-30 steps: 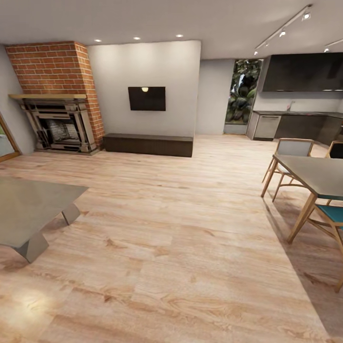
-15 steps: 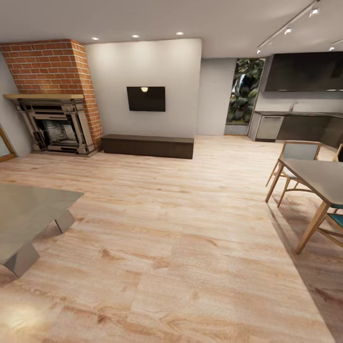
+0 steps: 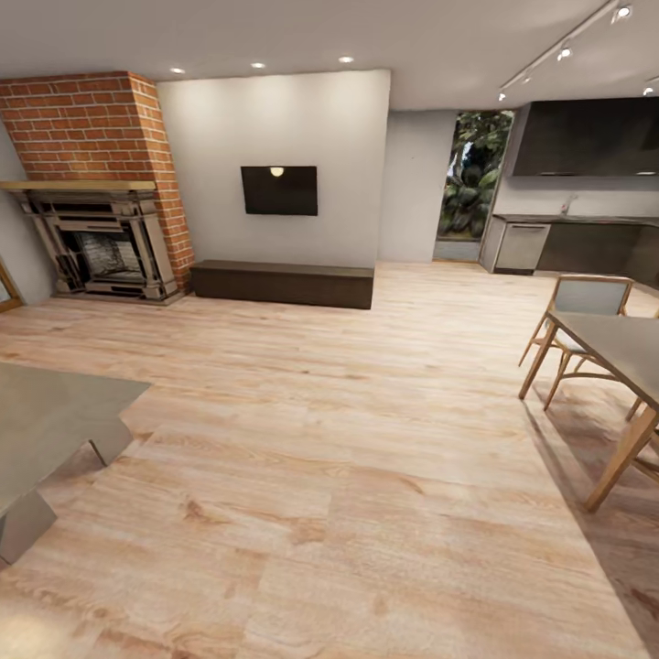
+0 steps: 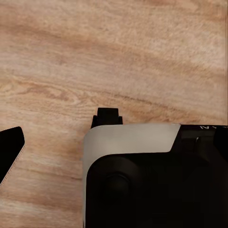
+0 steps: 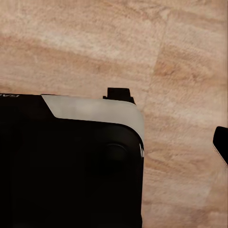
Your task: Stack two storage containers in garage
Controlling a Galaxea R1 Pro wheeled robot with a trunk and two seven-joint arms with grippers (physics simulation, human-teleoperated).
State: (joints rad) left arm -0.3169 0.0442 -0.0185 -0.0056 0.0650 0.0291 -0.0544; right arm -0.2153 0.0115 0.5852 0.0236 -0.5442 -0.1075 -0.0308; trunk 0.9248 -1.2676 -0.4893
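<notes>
A: Where are we rn?
B: The living room (image 3: 275, 119). Light wood plank floor (image 3: 348, 476) runs across most of the head view.

A: Landmarks?
B: Far left there's a dark fireplace (image 3: 101, 247) w/ a red brick chimney (image 3: 82, 128) above it. Just beside it stands a pale wall w/ a black TV (image 3: 279, 189), and a low dark cabinet (image 3: 284, 282) sits on the floor below the TV. Nearer on the left is the corner of a low grey table (image 3: 46, 412). On the right is a dining table (image 3: 613, 339) on wooden legs, w/ a chair (image 3: 581, 307) tucked at its far side. Behind those are dark kitchen units (image 3: 586, 243) and a tall window (image 3: 471, 174) full of greenery.

A: Storage containers?
B: Can't tell where they are.

A: Grippers?
B: Left gripper (image 4: 10, 151): just one dark finger at the frame edge, over bare planks, next to the robot's white-and-black body (image 4: 142, 166). Right gripper (image 5: 221, 142): same, one dark finger at the edge. Can't tell how wide either one is. Nothing visible on either finger.
</notes>
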